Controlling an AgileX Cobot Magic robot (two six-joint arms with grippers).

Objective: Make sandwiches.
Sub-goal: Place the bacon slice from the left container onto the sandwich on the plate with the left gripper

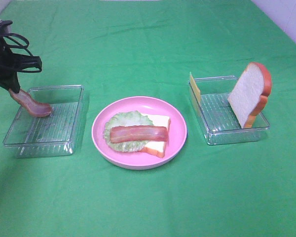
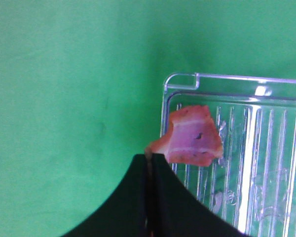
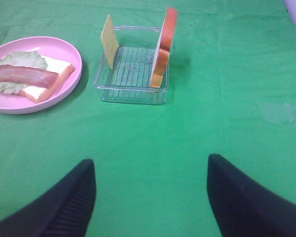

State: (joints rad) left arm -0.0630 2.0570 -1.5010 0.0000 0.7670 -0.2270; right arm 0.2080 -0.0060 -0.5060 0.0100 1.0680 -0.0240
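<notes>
Two bacon strips, reddish-brown with paler stripes, soft and bendy. Held bacon strip [image 1: 33, 105] pinched at one end between the closed tips of the left gripper [image 1: 13, 92], drooping below them over a corner of the left tray [image 1: 64, 143]; contact with the ribbed floor not clear. Plated bacon strip [image 1: 138, 134] flat, well off to that gripper's right.

Two bread slices, white with orange-brown crust. Plated bread slice [image 1: 160, 140] lying flat at the bottom of the stack, upright bread slice [image 1: 250, 93] leaning on edge in the right tray [image 1: 237, 134], ahead of the right gripper [image 3: 150, 197].

One lettuce [image 1: 119, 124], pale green, round, ruffled, between bread and bacon. One cheese square [image 1: 194, 89], thin, yellow, propped against that tray's wall nearest the plate. One pink plate [image 1: 101, 129], round and glossy, ahead and left of the right gripper. Two trays, clear ribbed plastic, on green cloth [image 1: 148, 207].

Left arm black, wrist tipped downward. Right gripper spread wide, holding nothing, aimed forward over the cloth.
</notes>
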